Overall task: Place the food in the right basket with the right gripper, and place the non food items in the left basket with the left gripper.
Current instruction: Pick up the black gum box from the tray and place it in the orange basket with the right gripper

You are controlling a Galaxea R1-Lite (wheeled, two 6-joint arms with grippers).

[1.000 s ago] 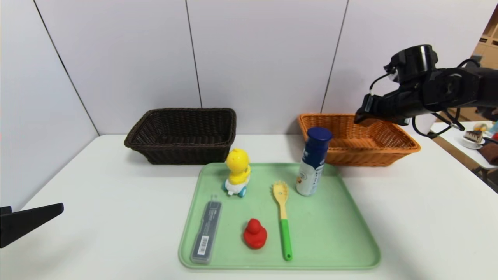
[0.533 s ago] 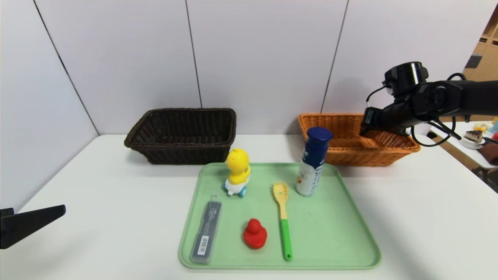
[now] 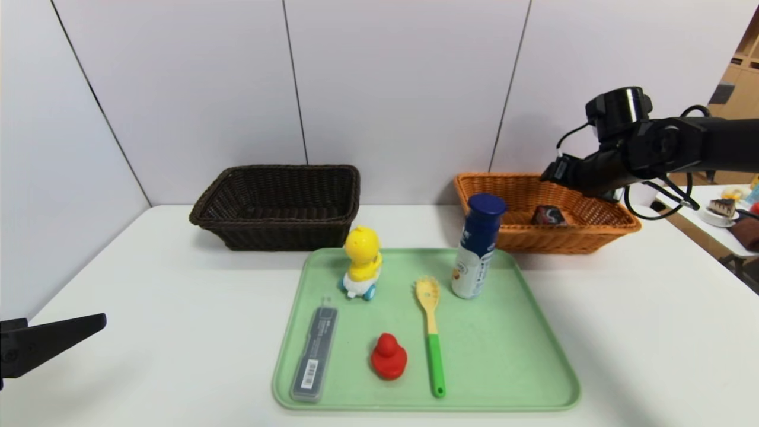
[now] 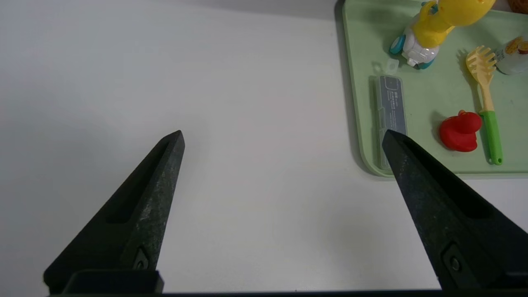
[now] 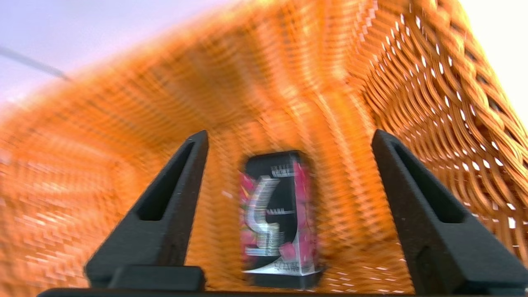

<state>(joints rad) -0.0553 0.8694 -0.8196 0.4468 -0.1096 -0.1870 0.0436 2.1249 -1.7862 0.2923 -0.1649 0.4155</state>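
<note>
My right gripper (image 3: 548, 173) hangs open above the orange basket (image 3: 599, 228). The small black carton (image 3: 548, 215) with pink print lies on the basket floor; in the right wrist view the carton (image 5: 280, 214) sits between and beyond my open fingers (image 5: 173, 210), untouched. The tall white bottle (image 3: 477, 248) with blue cap stands on the green tray (image 3: 504, 356), with the yellow wheeled duck (image 3: 362, 261), red duck (image 3: 388, 356), pasta fork (image 3: 431, 332) and grey case (image 3: 314, 362). The dark brown basket (image 3: 278, 204) stands at back left. My left gripper (image 4: 282, 138) is open and empty, high above the table's left.
A side table with a cake slice (image 3: 722, 207) stands beyond the table's right edge. The wall runs close behind both baskets. In the left wrist view the tray's near corner (image 4: 367, 165) lies by one finger.
The right gripper dipped into the orange basket and opened; the black carton now lies on the basket floor. The left gripper barely moved.
</note>
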